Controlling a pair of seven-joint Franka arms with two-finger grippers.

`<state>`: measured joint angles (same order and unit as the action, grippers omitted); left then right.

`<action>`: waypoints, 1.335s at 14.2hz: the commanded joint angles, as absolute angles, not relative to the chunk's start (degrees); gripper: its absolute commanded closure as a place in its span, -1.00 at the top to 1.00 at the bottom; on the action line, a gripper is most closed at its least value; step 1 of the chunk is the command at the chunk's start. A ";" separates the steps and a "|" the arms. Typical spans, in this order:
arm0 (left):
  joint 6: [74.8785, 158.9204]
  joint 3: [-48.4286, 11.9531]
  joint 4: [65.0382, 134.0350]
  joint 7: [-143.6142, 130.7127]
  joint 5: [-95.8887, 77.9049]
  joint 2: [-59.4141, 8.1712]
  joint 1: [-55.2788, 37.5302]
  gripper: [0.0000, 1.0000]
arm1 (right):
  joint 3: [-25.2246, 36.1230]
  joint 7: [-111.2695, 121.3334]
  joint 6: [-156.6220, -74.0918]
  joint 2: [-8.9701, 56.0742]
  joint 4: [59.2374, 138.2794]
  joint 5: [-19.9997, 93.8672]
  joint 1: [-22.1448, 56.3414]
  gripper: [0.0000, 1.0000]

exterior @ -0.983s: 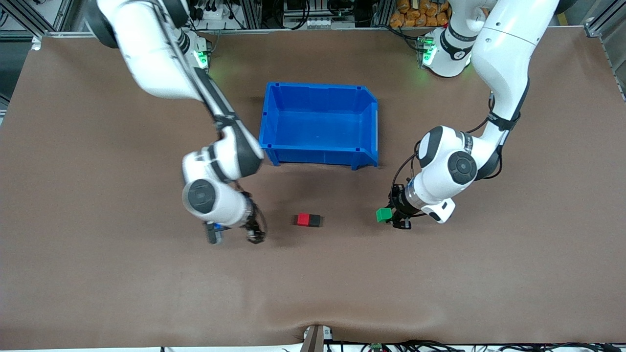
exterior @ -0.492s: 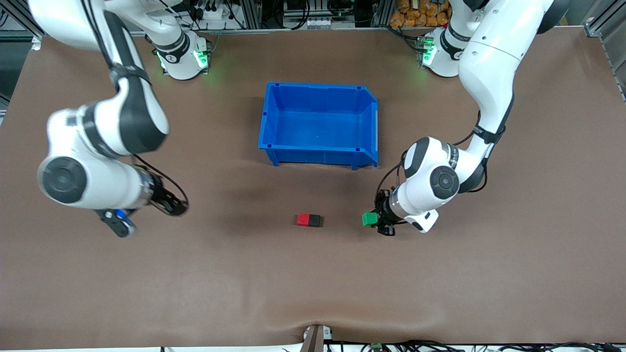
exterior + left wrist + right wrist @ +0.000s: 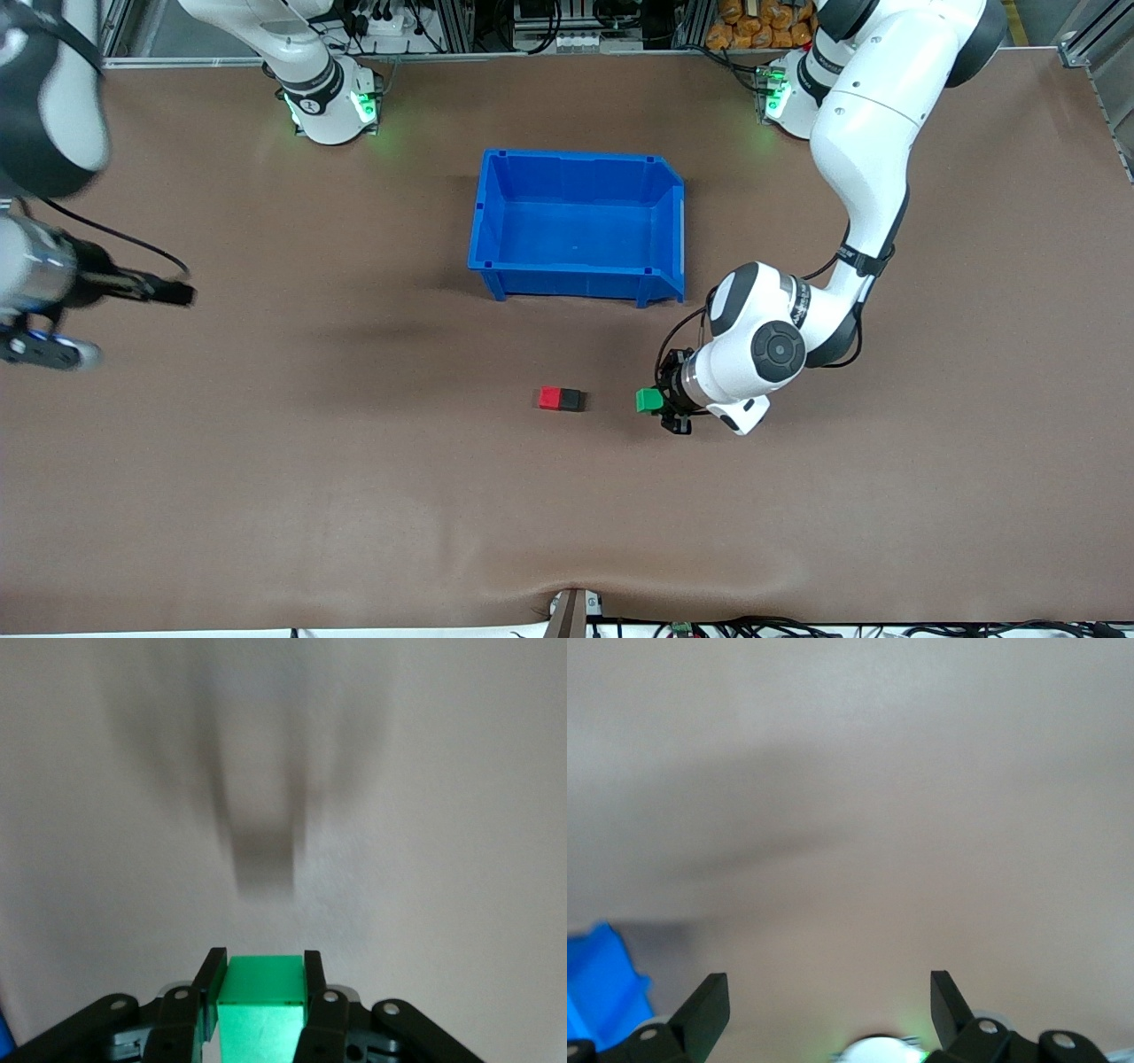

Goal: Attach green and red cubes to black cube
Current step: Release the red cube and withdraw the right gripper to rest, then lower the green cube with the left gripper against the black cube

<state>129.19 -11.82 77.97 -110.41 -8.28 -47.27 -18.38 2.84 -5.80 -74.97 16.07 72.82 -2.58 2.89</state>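
Note:
The red cube (image 3: 550,398) and the black cube (image 3: 571,400) sit joined side by side on the brown table, nearer the front camera than the blue bin. The black one is on the side toward the left arm's end. My left gripper (image 3: 655,402) is shut on the green cube (image 3: 648,400), low over the table a short gap from the black cube. In the left wrist view the green cube (image 3: 262,997) fills the space between both fingers of the left gripper (image 3: 263,962). My right gripper (image 3: 180,293) hangs open with nothing in it over the right arm's end of the table, its fingers wide apart (image 3: 828,990).
An empty blue bin (image 3: 576,158) stands mid-table, farther from the front camera than the cubes. A corner of the blue bin (image 3: 598,985) shows in the right wrist view. Both arm bases with green lights stand along the table's edge farthest from the front camera.
The right arm has swung away from the red and black pair toward its own end of the table. The left gripper has carried the green cube closer to the black cube.

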 commanded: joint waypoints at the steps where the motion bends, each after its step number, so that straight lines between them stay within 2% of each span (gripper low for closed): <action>1: 127.53 -10.03 69.63 -112.23 -8.53 -52.46 -21.78 -1.00 | 1.58 0.35 -74.88 7.76 78.64 -4.05 1.06 1.00; 2: 127.53 -8.98 68.39 -112.41 -8.70 -53.51 -22.67 -1.00 | 1.58 0.44 -75.67 4.34 82.93 -3.43 -0.08 1.00; 5: 127.53 -7.22 66.45 -112.41 -8.61 -55.45 -25.39 -1.00 | 1.67 1.58 -85.66 -6.91 99.09 -1.93 -0.79 1.00; 6: 127.53 -6.16 66.27 -112.33 -8.70 -56.07 -26.44 -1.00 | 1.58 1.58 -86.22 -8.60 100.97 -2.02 -0.53 1.00; 8: 127.53 -5.71 64.61 -112.41 -8.70 -57.47 -27.51 -1.00 | 1.32 1.06 -85.60 -8.96 100.20 -1.93 -0.26 1.00; 11: 127.62 -4.67 62.50 -114.25 -8.70 -59.32 -28.91 -1.00 | 1.14 1.32 -84.47 -4.76 85.13 -2.37 -0.09 1.00; 12: 127.62 -3.61 62.40 -114.43 -8.70 -59.85 -30.48 -1.00 | 0.88 1.14 -84.72 -3.88 82.29 -2.55 0.17 1.00; 14: 127.62 -1.59 62.40 -114.96 -8.70 -60.29 -32.42 -1.00 | 0.70 0.88 -84.73 -2.73 81.48 -2.72 0.53 1.00; 19: 129.11 -1.41 62.05 -117.42 -8.70 -60.91 -33.22 -1.00 | 0.88 -0.79 -84.38 -2.20 81.74 -1.93 0.53 1.00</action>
